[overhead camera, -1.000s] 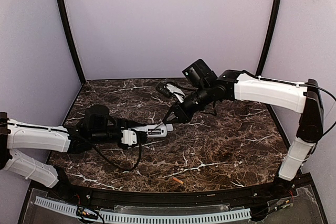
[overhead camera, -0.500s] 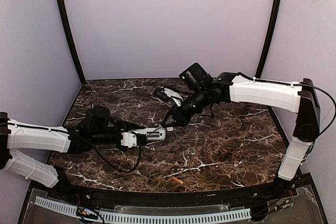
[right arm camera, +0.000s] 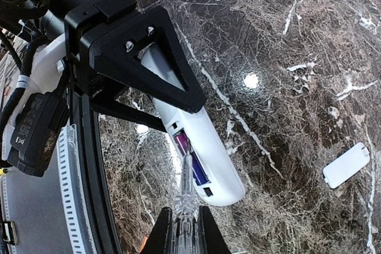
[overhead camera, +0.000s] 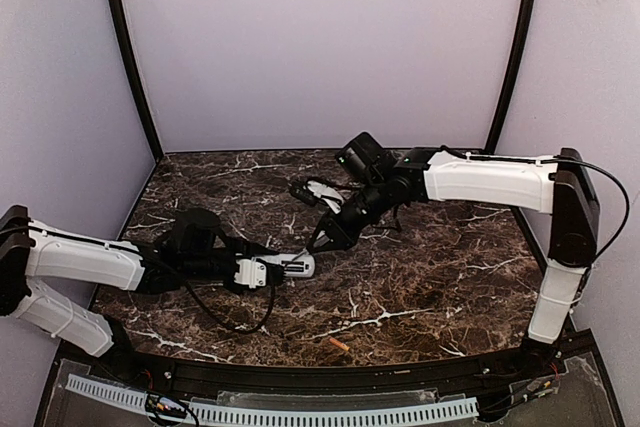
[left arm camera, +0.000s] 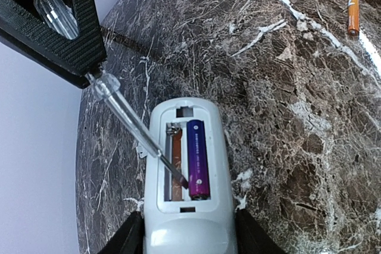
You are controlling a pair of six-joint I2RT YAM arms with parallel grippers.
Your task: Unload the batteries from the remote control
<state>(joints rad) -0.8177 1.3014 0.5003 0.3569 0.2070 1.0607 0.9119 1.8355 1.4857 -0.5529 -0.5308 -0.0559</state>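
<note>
The left pincer point(left arm camera: 189, 245), half open, is gripping the remote control point(left arm camera: 184, 227), with 1 purple battery point(left arm camera: 197, 159) sitting in its bay just ahead. The right pincer point(right arm camera: 184, 230) is clamping tight on a clear screwdriver point(left arm camera: 128, 116), its tip resting inside that bay. An orange battery point(left arm camera: 353, 13) and a white cover point(right arm camera: 346, 165) are lying well apart from both.

The remote control point(overhead camera: 293, 265) and screwdriver point(left arm camera: 123, 114) have shifted nearer and lower.
</note>
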